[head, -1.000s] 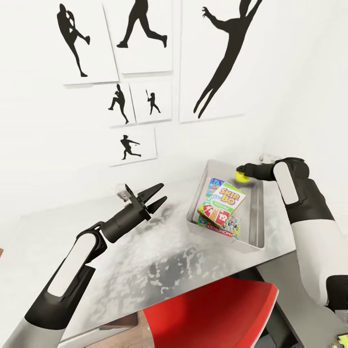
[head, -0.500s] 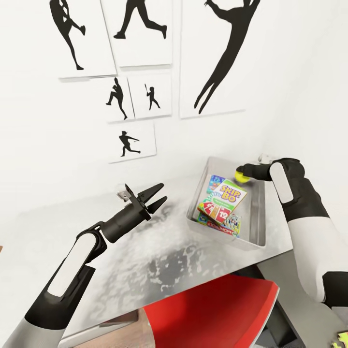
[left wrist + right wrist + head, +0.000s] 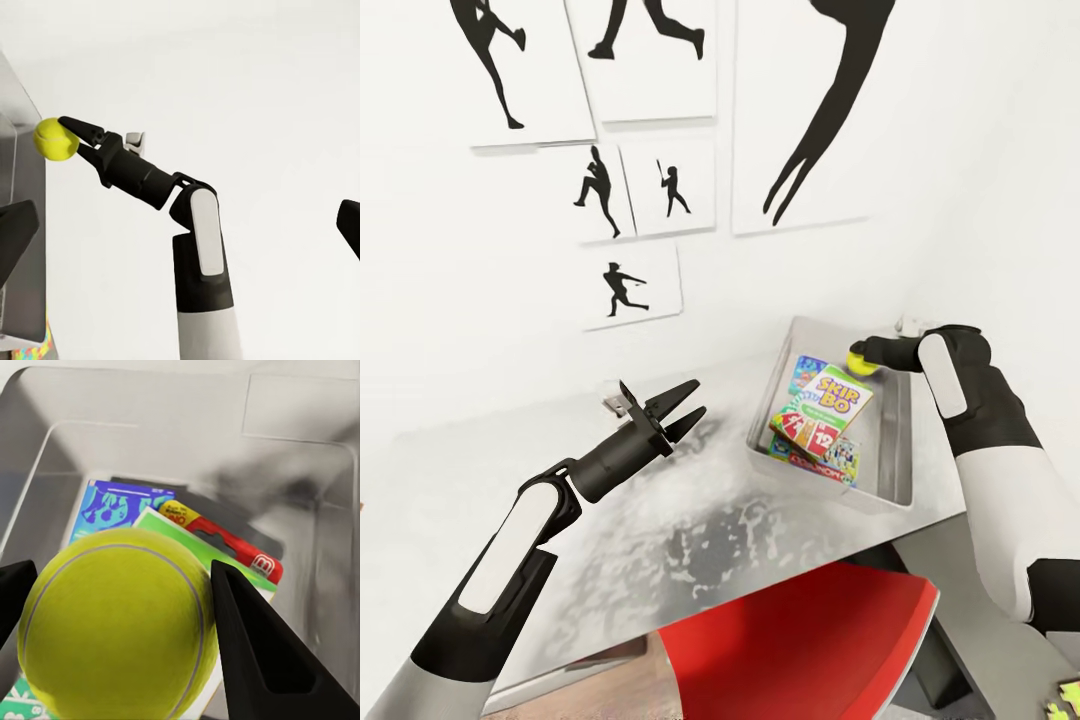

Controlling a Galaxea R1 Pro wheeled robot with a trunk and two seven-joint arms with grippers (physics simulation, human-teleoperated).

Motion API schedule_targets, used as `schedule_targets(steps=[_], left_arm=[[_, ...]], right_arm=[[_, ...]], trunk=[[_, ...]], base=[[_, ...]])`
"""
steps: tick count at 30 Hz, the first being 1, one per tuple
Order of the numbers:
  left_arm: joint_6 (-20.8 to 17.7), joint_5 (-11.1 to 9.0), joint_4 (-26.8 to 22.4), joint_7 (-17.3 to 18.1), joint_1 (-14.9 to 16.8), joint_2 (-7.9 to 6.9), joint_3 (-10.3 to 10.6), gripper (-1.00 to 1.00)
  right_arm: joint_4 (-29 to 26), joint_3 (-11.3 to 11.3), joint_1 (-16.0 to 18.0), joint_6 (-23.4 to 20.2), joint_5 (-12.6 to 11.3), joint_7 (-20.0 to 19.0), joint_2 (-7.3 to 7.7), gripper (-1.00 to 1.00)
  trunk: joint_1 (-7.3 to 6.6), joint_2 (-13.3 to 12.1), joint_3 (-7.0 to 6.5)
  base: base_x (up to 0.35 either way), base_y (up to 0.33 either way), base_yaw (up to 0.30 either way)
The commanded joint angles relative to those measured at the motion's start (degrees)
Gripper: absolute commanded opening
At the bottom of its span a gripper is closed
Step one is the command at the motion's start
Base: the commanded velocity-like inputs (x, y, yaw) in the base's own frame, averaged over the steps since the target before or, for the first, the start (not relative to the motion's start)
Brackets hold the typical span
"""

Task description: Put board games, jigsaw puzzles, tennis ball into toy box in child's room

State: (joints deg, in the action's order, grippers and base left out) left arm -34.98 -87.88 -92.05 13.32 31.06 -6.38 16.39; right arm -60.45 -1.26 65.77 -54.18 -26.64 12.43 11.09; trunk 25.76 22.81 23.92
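- The right gripper [image 3: 857,357] is closed around the tennis ball [image 3: 861,362], holding it above the far end of the toy box [image 3: 895,455].
- The toy box sits on the table [image 3: 660,530], right side, with game boxes [image 3: 822,420] stacked inside.
- The left gripper [image 3: 686,401] hangs spread wide, holding nothing, above the table's middle.

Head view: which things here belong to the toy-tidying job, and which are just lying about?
Job:
- small yellow-green tennis ball in the right gripper
- shallow pale grey toy box
- green-yellow-red SKIP-BO box
- smaller blue game box
- red-banded MONOPOLY box
- pale grey-white table

Lying about:
- red chair
- black baseball-player prints
- open, empty left gripper
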Motion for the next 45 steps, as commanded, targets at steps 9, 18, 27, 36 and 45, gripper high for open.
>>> schedule_targets(steps=[9, 18, 27, 36, 45], left_arm=[[-0.17, -0.26, 0.02, 0.04, 0.05, -0.03, 0.05, 1.00], [-0.17, -0.27, 0.02, 0.04, 0.05, -0.03, 0.05, 1.00], [-0.18, -0.27, 0.01, 0.04, 0.05, -0.03, 0.05, 1.00], [-0.18, -0.27, 0.01, 0.08, 0.05, -0.03, 0.05, 1.00], [-0.18, -0.27, -0.02, 0.17, 0.05, -0.03, 0.05, 1.00]], right_arm=[[-0.05, -0.08, 0.48, -0.06, -0.71, 0.83, 0.07, -1.00], [-0.49, 0.00, 0.63, 0.02, -0.67, 0.84, 0.20, -1.00], [-0.54, 0.03, 0.66, 0.24, -0.67, 2.71, 0.10, -1.00], [-0.47, -0.03, 0.67, 1.98, -0.65, 6.26, -0.05, -1.00], [-0.23, -0.05, 0.67, 2.66, -0.62, 7.19, -0.09, -1.00]], trunk=[[0.03, 0.10, 0.89], [0.03, 0.10, 1.19], [0.03, 0.10, 1.25], [0.03, 0.10, 1.27], [0.03, 0.10, 1.27]], base=[[0.000, 0.000, 0.000], [0.000, 0.000, 0.000], [0.000, 0.000, 0.000], [0.000, 0.000, 0.000], [0.000, 0.000, 0.000]])
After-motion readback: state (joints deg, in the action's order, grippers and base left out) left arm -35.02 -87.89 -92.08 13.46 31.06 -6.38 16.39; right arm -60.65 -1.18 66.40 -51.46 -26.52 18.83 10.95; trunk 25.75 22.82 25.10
